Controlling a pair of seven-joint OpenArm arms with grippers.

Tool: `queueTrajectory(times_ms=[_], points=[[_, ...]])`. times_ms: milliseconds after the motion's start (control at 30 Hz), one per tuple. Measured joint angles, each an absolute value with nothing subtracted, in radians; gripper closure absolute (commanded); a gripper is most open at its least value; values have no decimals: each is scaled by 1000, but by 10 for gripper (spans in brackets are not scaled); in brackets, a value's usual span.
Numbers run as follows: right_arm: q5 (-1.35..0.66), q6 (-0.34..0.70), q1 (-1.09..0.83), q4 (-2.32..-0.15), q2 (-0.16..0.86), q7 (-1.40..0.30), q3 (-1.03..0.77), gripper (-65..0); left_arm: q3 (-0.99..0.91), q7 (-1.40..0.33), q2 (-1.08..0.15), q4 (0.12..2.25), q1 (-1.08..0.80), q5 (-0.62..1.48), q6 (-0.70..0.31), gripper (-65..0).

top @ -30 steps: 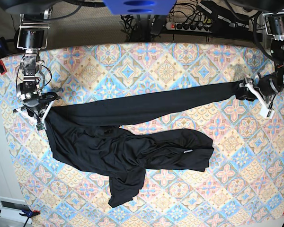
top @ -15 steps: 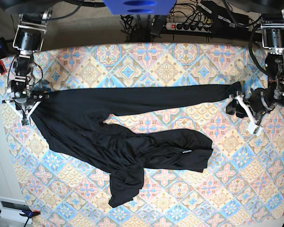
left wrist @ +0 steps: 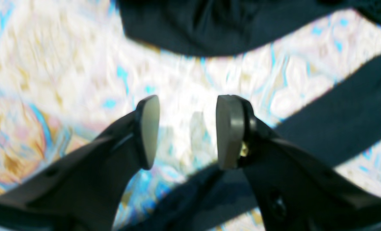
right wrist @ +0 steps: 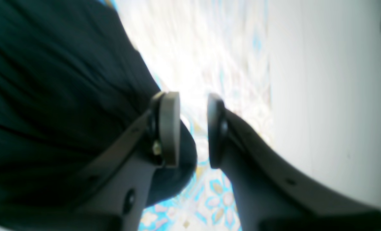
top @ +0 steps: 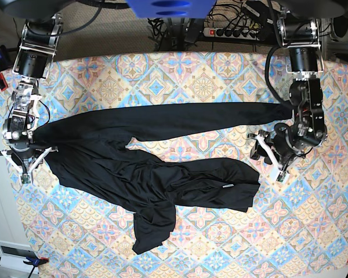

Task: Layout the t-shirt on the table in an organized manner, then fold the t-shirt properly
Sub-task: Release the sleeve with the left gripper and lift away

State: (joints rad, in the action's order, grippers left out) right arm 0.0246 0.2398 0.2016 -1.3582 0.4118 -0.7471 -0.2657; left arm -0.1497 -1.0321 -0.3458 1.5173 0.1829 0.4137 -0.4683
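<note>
The black t-shirt [top: 151, 179] lies on the patterned table [top: 209, 75], its body bunched in the middle and one long sleeve [top: 191, 121] stretched across to the right. My right gripper [top: 24, 168] sits at the shirt's left end near the table's left edge. In its wrist view the right gripper [right wrist: 193, 128] is open with nothing between the pads and black fabric [right wrist: 49, 80] beside its left finger. My left gripper [top: 271, 161] hovers over bare cloth below the sleeve's end. In the left wrist view the left gripper [left wrist: 187, 131] is open and empty.
A power strip [top: 232, 32] and cables lie behind the table's back edge. A white box [top: 11, 252] sits at the front left corner. White floor [right wrist: 331, 96] shows just past the table's left edge beside my right gripper.
My right gripper dragged the shirt's left end toward the left edge and forward, then opened. My left arm left the sleeve's end and swung inward and forward; the sleeve slid left.
</note>
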Motion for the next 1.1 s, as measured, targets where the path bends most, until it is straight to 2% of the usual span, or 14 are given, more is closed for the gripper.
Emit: queueTrajectory(times_ms=[100, 233, 567, 700, 767, 800, 867, 900, 967, 1100], points=[[31, 241, 154, -1358, 410, -780, -267, -143, -152, -1034, -297, 1488, 216, 325, -467, -282], [35, 240, 136, -1372, 405, -775, -270, -145, -149, -1025, -220, 1335, 308, 278, -471, -282], [38, 240, 115, -1463, 408, -772, -265, -145, -151, -814, -186, 949, 432, 268, -468, -283], [30, 241, 113, -1465, 407, -771, -264, -144, -151, -780, -170, 920, 450, 263, -466, -276], [31, 241, 113, -1465, 407, -771, -264, -144, -151, -789, -165, 920, 446, 266, -465, -222], [31, 241, 113, -1465, 408, -772, -264, -144, -151, -806, -163, 920, 447, 269, -466, -174], [31, 240, 113, -1465, 408, -772, -264, -144, -151, -850, -163, 920, 453, 268, -466, -35], [30, 240, 113, -1465, 407, -771, -264, -144, -151, -861, -163, 920, 454, 265, -468, 0], [31, 241, 110, -1466, 407, -768, -263, -144, -147, -859, -188, 920, 445, 291, -474, -18], [36, 240, 70, -1466, 407, -772, -261, -144, -147, -869, -305, 995, 381, 298, -482, 0]])
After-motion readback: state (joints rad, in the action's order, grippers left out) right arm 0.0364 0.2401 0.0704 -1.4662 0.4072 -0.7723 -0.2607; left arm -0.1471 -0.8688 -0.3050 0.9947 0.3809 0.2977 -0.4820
